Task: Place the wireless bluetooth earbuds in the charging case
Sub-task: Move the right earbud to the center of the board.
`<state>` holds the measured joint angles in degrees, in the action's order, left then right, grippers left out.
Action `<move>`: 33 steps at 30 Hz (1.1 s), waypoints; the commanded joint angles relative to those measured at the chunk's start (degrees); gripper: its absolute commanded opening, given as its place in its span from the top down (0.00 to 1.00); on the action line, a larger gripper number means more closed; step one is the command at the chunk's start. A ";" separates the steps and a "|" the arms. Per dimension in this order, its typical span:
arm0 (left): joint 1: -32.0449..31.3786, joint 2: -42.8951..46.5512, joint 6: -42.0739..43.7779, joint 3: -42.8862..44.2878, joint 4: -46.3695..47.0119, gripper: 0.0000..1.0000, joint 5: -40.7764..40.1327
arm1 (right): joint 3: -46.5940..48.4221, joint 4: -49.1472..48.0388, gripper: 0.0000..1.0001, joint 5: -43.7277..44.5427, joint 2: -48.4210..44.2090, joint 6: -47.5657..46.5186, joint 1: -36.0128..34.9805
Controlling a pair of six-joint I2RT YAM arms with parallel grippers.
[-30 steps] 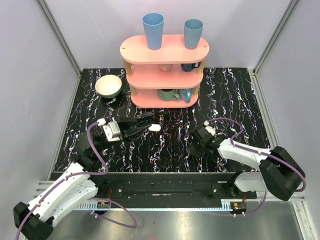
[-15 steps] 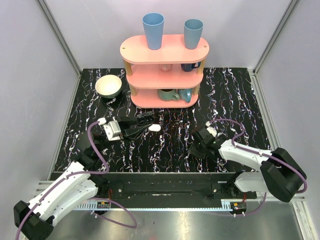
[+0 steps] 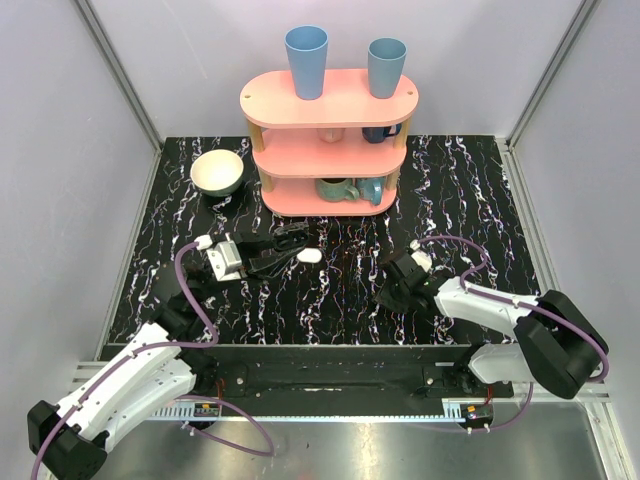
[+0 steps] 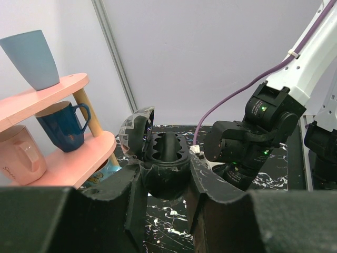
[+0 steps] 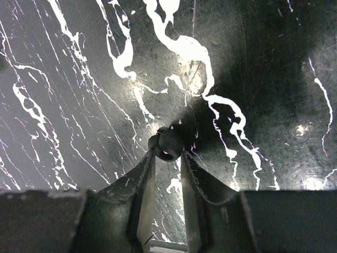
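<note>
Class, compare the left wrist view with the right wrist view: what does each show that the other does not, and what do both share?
Only the left wrist view: the left gripper holding the open black charging case, the pink shelf with a dark blue mug, and the right arm beyond.
Only the right wrist view: the right gripper pinching a small dark round earbud at its tips.
Both: the black tabletop with white streaks.

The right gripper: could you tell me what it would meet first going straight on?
The black marbled tabletop: the right gripper points down at it, shut on a small dark earbud, which would likely touch first; depth unclear.
</note>
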<state>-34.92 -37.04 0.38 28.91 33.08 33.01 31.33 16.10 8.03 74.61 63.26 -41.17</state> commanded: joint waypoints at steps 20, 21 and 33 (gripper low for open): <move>0.29 -0.23 -0.21 2.65 2.95 1.00 1.00 | -2.06 -1.15 0.81 5.32 0.81 -0.86 2.32; 0.29 -0.32 -0.21 2.56 2.95 1.00 1.00 | -1.98 -1.33 0.80 5.59 0.63 -1.38 2.32; 0.29 -0.67 -0.21 2.65 3.31 0.99 1.09 | 1.45 -2.91 0.90 7.08 2.47 -7.10 3.46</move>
<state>-34.92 -37.41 0.38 28.91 33.12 33.26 30.85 13.17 9.58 75.33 59.79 -39.03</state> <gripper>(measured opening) 0.329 0.149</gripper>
